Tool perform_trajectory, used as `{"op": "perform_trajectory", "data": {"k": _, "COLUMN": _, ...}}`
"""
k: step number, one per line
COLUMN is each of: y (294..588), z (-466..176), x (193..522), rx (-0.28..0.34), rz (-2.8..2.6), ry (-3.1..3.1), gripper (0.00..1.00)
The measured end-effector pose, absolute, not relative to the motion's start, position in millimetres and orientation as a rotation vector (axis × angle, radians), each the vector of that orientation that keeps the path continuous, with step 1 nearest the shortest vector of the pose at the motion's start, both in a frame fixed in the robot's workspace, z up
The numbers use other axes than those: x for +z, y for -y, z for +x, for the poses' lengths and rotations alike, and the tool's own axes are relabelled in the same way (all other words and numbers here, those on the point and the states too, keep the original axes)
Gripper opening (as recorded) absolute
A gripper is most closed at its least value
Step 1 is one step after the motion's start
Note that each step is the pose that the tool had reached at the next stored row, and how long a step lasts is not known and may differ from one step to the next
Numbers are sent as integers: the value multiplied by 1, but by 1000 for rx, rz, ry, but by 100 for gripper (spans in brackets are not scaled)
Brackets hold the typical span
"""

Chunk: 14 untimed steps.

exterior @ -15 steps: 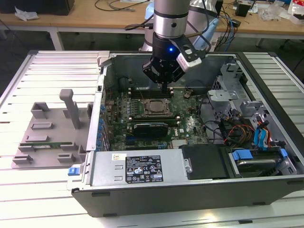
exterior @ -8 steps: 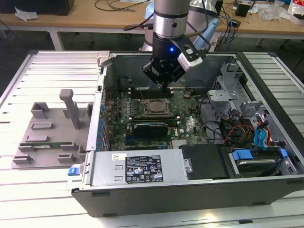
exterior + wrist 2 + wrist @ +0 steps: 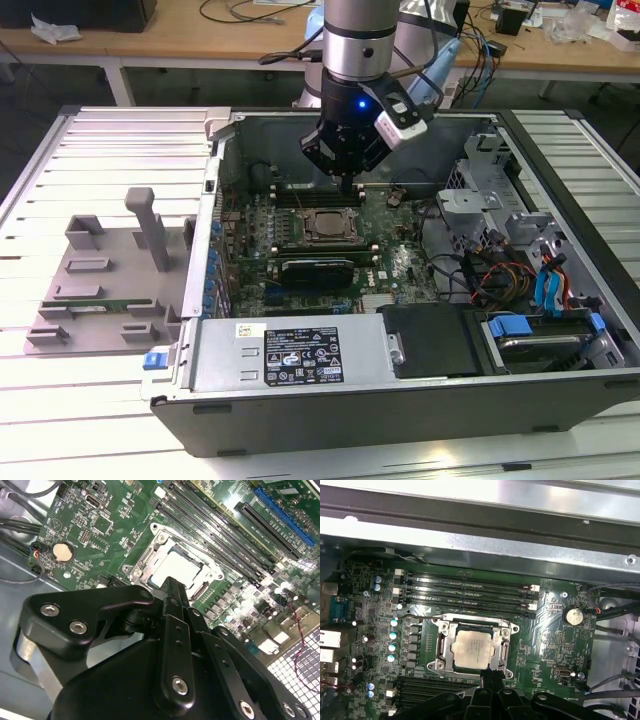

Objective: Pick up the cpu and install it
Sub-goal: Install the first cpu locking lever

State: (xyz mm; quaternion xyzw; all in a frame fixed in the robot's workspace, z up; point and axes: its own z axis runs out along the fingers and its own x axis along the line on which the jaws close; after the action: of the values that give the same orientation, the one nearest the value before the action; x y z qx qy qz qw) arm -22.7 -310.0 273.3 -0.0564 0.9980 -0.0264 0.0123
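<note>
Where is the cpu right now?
The cpu lies flat in the socket frame on the motherboard, beside the memory slots. In the exterior view it sits mid-case, just below the tool.

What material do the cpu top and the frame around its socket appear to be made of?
The cpu top looks like brushed metal with a dull silver-grey, satin finish; it reflects light softly. The socket frame around it looks like bright bare steel, shiny at its edges and screws. The gripper fingers above it look like matte black metal or plastic; I cannot tell which.
</note>
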Motion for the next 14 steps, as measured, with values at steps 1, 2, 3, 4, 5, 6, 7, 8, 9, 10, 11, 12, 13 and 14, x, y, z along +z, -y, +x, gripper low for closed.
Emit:
{"op": "perform_trajectory", "data": {"k": 1, "y": 310, "z": -23, "x": 273, "rx": -75, "rz": -176, "ry": -3111, "gripper": 11}}
{"op": "perform_trajectory", "data": {"k": 2, "y": 310, "z": -23, "x": 273, "rx": -45, "rz": -175, "ry": -3110, "gripper": 11}}
{"op": "perform_trajectory", "data": {"k": 3, "y": 310, "z": -23, "x": 273, "rx": -22, "rz": -175, "ry": -3110, "gripper": 11}}
{"op": "perform_trajectory", "data": {"k": 4, "y": 310, "z": -23, "x": 273, "rx": -14, "rz": -175, "ry": -3109, "gripper": 11}}
{"op": "perform_trajectory", "data": {"k": 5, "y": 310, "z": -23, "x": 273, "rx": -17, "rz": -172, "ry": -3110, "gripper": 11}}
{"op": "perform_trajectory", "data": {"k": 6, "y": 310, "z": -23, "x": 273, "rx": -47, "rz": -160, "ry": -3110, "gripper": 11}}
{"op": "perform_trajectory", "data": {"k": 7, "y": 310, "z": -23, "x": 273, "rx": -66, "rz": -152, "ry": -3111, "gripper": 11}}
{"op": "perform_trajectory", "data": {"k": 8, "y": 310, "z": -23, "x": 273, "rx": -67, "rz": -151, "ry": -3111, "gripper": 11}}
{"op": "perform_trajectory", "data": {"k": 9, "y": 310, "z": -23, "x": 273, "rx": -67, "rz": -150, "ry": -3111, "gripper": 11}}
{"op": "perform_trajectory", "data": {"k": 10, "y": 310, "z": -23, "x": 273, "rx": -67, "rz": -150, "ry": -3111, "gripper": 11}}
{"op": "perform_trajectory", "data": {"k": 11, "y": 310, "z": -24, "x": 273, "rx": -67, "rz": -150, "ry": -3111, "gripper": 11}}
{"op": "perform_trajectory", "data": {"k": 12, "y": 310, "z": -24, "x": 273, "rx": -67, "rz": -150, "ry": -3111, "gripper": 11}}
{"op": "perform_trajectory", "data": {"k": 13, "y": 310, "z": -26, "x": 273, "rx": -67, "rz": -150, "ry": -3111, "gripper": 11}}
{"op": "perform_trajectory", "data": {"k": 14, "y": 310, "z": -28, "x": 273, "rx": -67, "rz": -150, "ry": -3111, "gripper": 11}}
